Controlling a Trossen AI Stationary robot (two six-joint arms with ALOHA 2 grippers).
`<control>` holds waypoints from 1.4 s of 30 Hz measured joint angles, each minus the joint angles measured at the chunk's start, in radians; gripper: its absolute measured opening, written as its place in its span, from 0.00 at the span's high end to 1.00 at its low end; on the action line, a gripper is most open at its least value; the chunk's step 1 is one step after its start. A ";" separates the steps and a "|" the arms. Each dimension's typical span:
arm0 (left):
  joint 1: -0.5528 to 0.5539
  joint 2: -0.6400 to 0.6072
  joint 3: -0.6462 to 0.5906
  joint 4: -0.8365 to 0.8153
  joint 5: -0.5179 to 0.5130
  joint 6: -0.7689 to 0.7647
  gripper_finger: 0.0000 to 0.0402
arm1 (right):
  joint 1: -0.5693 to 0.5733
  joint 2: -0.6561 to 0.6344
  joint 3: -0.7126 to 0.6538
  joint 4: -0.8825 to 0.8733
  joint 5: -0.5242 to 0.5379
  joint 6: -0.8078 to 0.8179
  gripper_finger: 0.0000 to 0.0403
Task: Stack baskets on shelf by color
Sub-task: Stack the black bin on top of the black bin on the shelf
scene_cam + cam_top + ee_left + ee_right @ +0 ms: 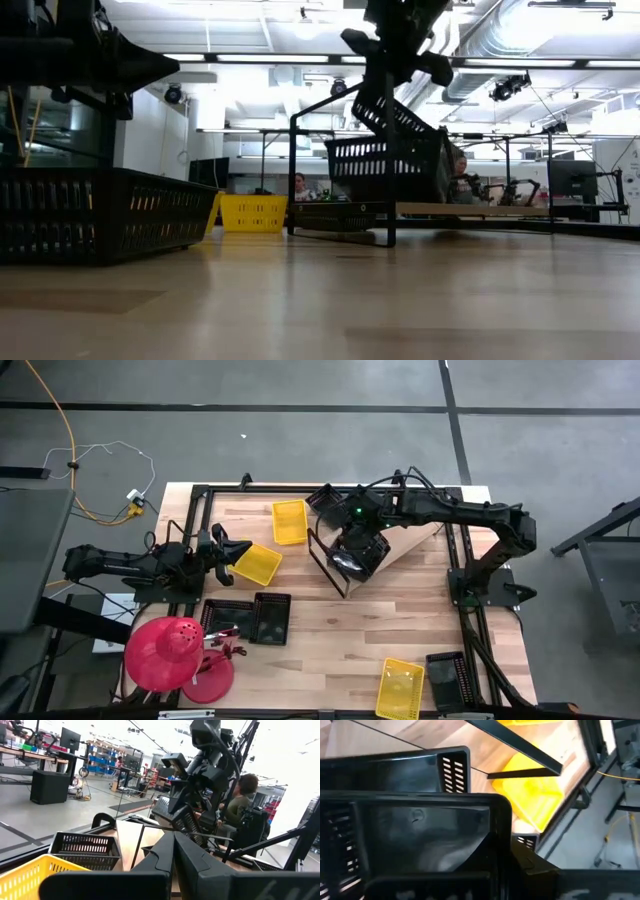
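in the high view the right gripper (358, 550) hangs over the slanted shelf (415, 540) at the table's 1 o'clock, clamped on a black basket (362, 556) that it holds tilted above the shelf's lower end, probably so the basket can drop into another black one there. a yellow basket (289, 521) lies at 12 o'clock just beside the shelf frame, and a second yellow basket (257, 563) sits at 10 o'clock right in front of the left gripper (233, 550), whose fingers look spread around its near edge without carrying it. 2 black baskets (248, 618) rest side by side at 7 o'clock beside a red dome (163, 652), and 1 more yellow basket (399, 687) and 1 black basket (445, 680) wait at 5 o'clock. in the low view the held black basket (395, 120) is tipped steeply above another black basket (385, 165) already sitting on the shelf board (470, 209), so black seems to be gathering there; a yellow basket (253, 212) stands farther back. in the left wrist view that arm's own dark fingers (165, 855) point toward the right arm, with a yellow rim (30, 875) close below and a black basket (89, 849) beyond; a person sits in the room behind. in the right wrist view the black basket (415, 840) fills the frame, gripped at its rim, with a yellow basket (535, 795) past the shelf's black bar (512, 742). i judge the stacking about midway, with the loose baskets still to sort.
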 joint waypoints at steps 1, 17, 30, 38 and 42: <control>0.000 0.000 0.000 0.000 0.000 0.000 1.00 | 0.003 -0.001 0.006 -0.003 0.006 0.002 1.00; 0.000 0.000 0.000 0.000 0.003 0.000 1.00 | 0.068 0.002 0.090 -0.157 -0.027 0.063 1.00; 0.000 0.000 0.000 0.000 0.003 -0.007 1.00 | 0.127 0.003 0.069 -0.083 -0.097 0.087 1.00; 0.000 0.000 0.000 0.000 0.004 -0.008 1.00 | 0.122 0.020 0.068 -0.063 -0.104 0.112 1.00; 0.000 0.000 0.000 -0.001 0.004 -0.008 1.00 | 0.117 0.040 0.068 -0.068 -0.096 0.114 1.00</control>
